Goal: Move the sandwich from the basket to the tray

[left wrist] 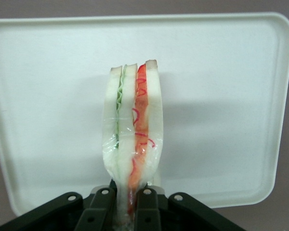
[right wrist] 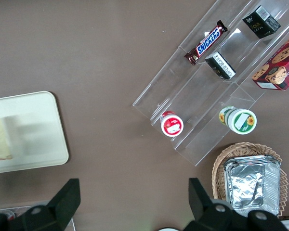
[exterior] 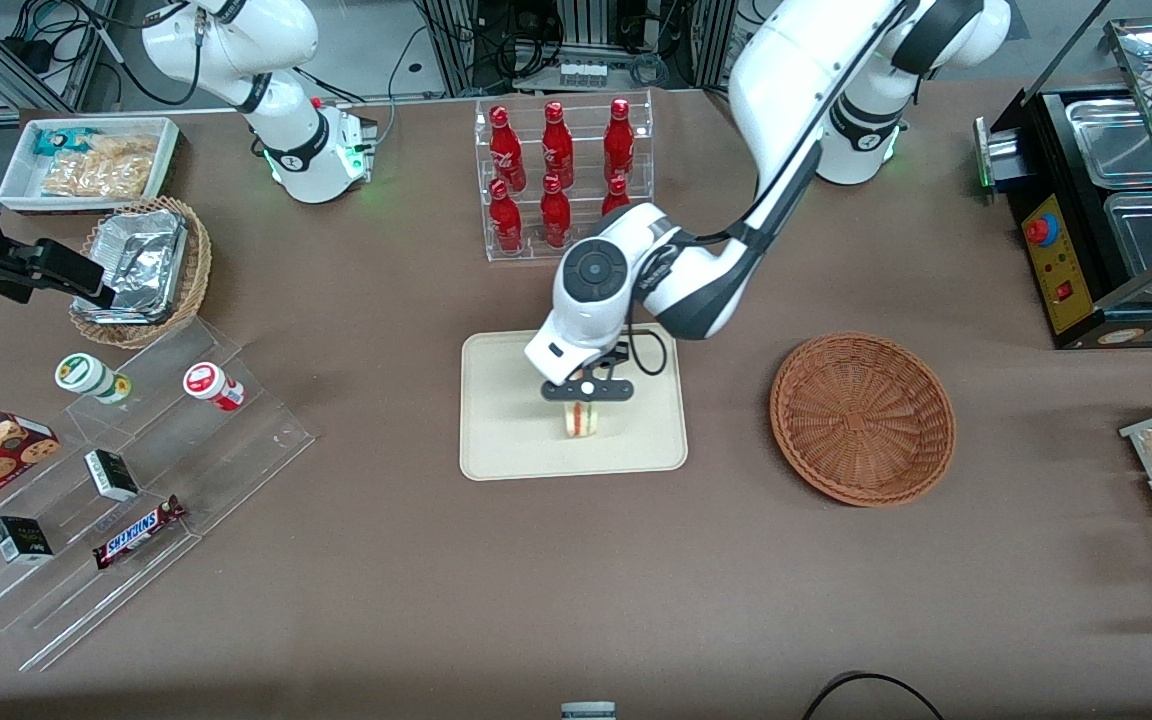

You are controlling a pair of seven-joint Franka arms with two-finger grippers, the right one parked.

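— Where is the gripper?
— Over the tray, with the sandwich directly below it, clamped upright between the fingers and held above the tray's surface.
— And the basket?
— Well apart from the gripper, sideways toward the working arm's end of the table, beside the tray and not touching it.
— What else lies around the gripper?
— The bottle rack stands farther from the front camera than the gripper. Toward the parked arm's end lies the stepped stand with a chocolate bar on it, and just above that, a second basket with a foil container.
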